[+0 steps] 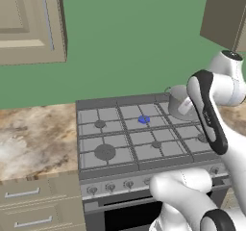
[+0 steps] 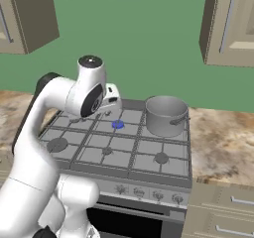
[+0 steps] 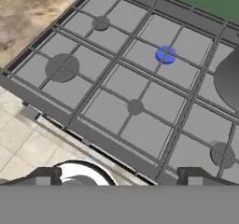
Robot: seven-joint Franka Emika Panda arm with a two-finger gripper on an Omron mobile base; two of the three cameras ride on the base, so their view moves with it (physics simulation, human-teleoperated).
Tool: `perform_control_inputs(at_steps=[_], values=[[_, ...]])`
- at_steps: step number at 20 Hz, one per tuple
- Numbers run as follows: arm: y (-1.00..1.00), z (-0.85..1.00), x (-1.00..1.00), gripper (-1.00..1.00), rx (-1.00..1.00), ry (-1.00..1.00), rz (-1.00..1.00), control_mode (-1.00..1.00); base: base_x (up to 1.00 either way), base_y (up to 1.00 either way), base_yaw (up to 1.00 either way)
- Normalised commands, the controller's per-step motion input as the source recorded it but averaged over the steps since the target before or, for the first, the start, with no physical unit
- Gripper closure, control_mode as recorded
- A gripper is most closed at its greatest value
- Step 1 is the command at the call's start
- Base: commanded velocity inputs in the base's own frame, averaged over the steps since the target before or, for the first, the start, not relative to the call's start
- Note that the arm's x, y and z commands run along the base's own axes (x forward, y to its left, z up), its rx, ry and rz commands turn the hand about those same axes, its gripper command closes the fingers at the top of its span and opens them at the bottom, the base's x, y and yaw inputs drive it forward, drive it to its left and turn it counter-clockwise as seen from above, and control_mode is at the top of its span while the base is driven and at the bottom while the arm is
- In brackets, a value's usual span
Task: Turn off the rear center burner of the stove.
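Observation:
The stove (image 1: 103,102) (image 2: 163,172) (image 3: 42,104) is a wide grey gas range with grid grates. Its rear center burner (image 1: 143,120) (image 2: 117,125) (image 3: 165,54) glows blue between the grate bars. A row of small round knobs (image 1: 110,187) (image 2: 158,196) lines the front panel above the black oven door. In the hand view my gripper (image 3: 119,177) hangs above the stove's front edge and looks down on the cooktop. Its fingertips (image 3: 44,176) stand far apart at the bottom corners, open, with nothing between them. My forearm hides part of the stove's right side in the left base view.
A grey metal pot (image 1: 180,102) (image 2: 166,115) (image 3: 228,80) stands on the rear right burner. Marbled counters (image 1: 33,138) (image 2: 223,143) flank the stove, with drawers (image 1: 24,194) (image 2: 233,202) below. Beige wall cabinets (image 1: 29,23) (image 2: 230,24) hang on both sides, a hood above.

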Motion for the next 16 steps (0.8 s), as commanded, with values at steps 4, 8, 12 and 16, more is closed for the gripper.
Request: perform_control_inputs(at_steps=[4,8,12,16], values=[[-0.47,-0.23,-0.57,-1.0,-0.06,-0.29,0.49,-1.0,0.0,0.0,0.0],[-0.34,-0.29,-0.47,-1.0,-0.1,-0.33,0.51,-1.0,0.0,0.0,0.0],[-0.51,-0.31,-0.44,-1.0,-0.05,-0.36,0.47,-1.0,0.0,0.0,0.0],[-0.21,-0.36,-0.53,-1.0,-0.1,-0.48,0.48,-1.0,0.0,0.0,0.0]])
